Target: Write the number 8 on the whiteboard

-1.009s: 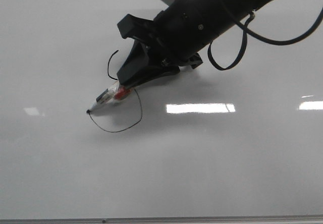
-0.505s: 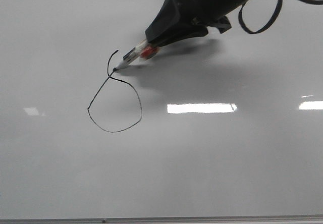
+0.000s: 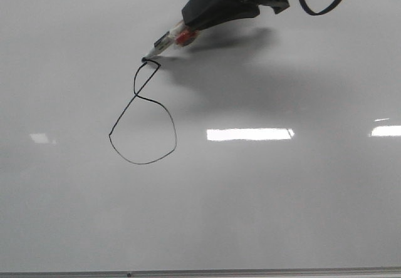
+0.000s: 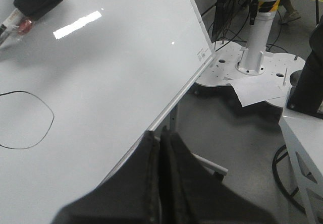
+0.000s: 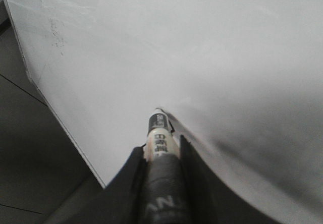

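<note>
Upper loop just closed at the top of the figure.

On the whiteboard [image 3: 282,196], the number 8 [image 3: 143,118] now looks complete: half a second back only its lower loop was joined. The right gripper [image 3: 188,34], jaws clamped on the marker [image 3: 164,43], touches its top; left gripper [image 4: 161,183] waits, jaws together.

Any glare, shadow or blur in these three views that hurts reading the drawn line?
Front view: bright rectangular reflections on the whiteboard sit clear of the number 8; the right gripper casts a soft shadow beside the upper loop, and the line stays readable. Left wrist view: the left gripper is a dark, blurred mass. Right wrist view: the marker is soft-focused, in shadow.
</note>
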`<state>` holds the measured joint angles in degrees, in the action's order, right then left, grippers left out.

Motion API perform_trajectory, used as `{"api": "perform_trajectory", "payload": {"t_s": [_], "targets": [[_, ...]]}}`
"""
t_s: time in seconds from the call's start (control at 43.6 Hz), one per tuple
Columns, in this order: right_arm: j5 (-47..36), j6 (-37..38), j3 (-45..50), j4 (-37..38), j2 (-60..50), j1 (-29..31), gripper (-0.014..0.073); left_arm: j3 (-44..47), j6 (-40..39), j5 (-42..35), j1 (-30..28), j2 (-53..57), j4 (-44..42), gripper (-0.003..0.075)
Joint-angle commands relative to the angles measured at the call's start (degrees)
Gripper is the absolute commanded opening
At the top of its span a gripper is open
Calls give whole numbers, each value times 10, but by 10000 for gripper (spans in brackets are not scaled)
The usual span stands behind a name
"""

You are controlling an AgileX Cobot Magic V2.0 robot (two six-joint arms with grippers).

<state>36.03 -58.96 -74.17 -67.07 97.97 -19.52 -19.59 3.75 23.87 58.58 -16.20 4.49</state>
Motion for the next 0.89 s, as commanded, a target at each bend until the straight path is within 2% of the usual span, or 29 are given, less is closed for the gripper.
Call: {"api": "perform_trajectory", "payload": {"t_s": [0.0,0.161,0.344,0.436,0.528,0.642,0.734,0.78,0.872], "targets": [[-17,-6,-28,-20,-9,-10,-61,-15,-6,-41,-1,-5,6,-21],[49,9,-27,21,4,-13,-61,-15,-6,-41,-1,-5,6,-21],[153,-56,-27,12,-65,-14,-61,-15,-6,-44,-1,-5,6,-21],[200,-71,-27,37,-106,-14,-61,-15,-6,-66,-1,-5,6,-21],[226,-79,-27,107,-140,-34,-61,-23,-6,-71,-1,-13,4,-20],[232,-79,-27,226,-167,-98,-61,-66,-6,-10,-1,-53,1,-11],[234,-78,-27,281,-180,-154,-61,-105,-5,24,-1,-97,-14,86],[234,-72,-27,290,-184,-181,-61,-124,-2,42,-1,-122,-17,177],[226,-72,-27,290,-189,-226,-61,-159,0,80,-1,-172,-19,412]]}}
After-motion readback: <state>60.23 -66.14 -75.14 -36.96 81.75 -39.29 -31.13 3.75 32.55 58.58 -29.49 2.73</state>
